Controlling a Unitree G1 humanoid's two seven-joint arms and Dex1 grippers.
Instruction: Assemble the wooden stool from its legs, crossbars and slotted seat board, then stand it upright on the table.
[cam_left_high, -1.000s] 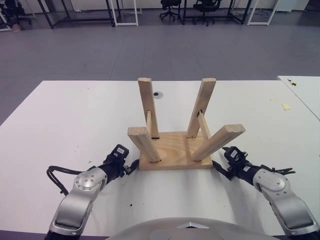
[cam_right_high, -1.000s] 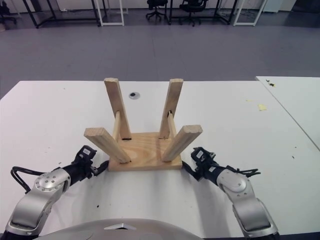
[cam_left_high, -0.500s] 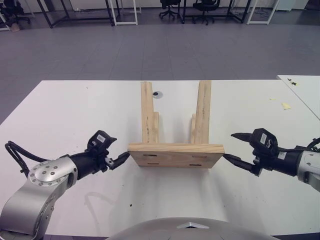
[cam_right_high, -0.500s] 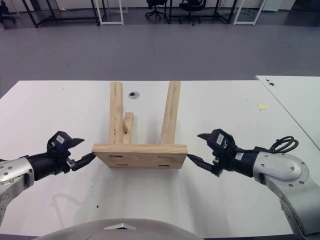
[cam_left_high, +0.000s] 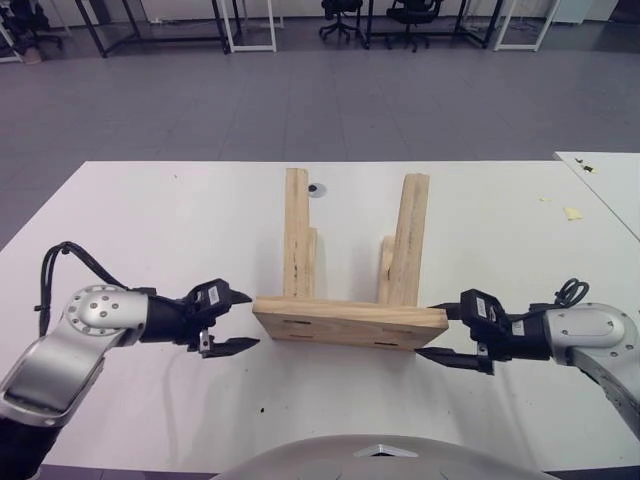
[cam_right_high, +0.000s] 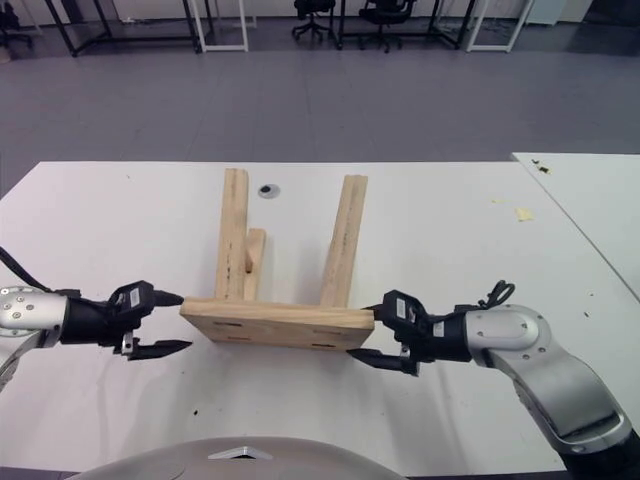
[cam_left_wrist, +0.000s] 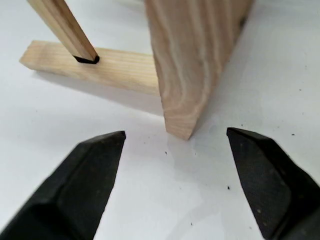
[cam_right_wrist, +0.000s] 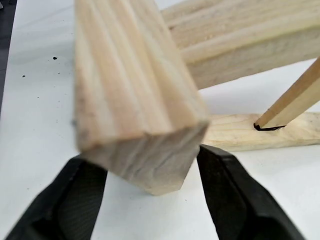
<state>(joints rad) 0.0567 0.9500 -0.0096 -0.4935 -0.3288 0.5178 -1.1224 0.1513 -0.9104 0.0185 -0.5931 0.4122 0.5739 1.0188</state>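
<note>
1. A white table (cam_left_high: 150, 220) holds the wooden stool (cam_left_high: 350, 322), which lies on its side; it is not standing upright.
2. The seat (cam_right_high: 275, 324) stands on one long edge, its flat top facing the robot; four slots show as dark marks on that face.
3. The legs (cam_left_high: 296, 235) point away from the robot, towards the table's far side; the two upper ones are seen side by side, well apart.
4. A thin crossbar (cam_left_wrist: 65, 30) enters a dark socket in the leg that lies on the table, seen in the left wrist view.
5. The left gripper (cam_left_high: 238, 320) sits low over the table just beside the seat's left end; its jaws are spread wide, one finger above the other; the seat's corner lies between the fingers (cam_left_wrist: 90, 165) but apart from both.
6. The right gripper (cam_left_high: 430, 332) is at the seat's right end; its jaws are also wide, set around that end; the fingers (cam_right_wrist: 235, 200) lie close on either side of the wood; whether they touch it cannot be told.
7. A small dark round spot (cam_left_high: 317, 189) lies on the table just beyond the legs.
</note>
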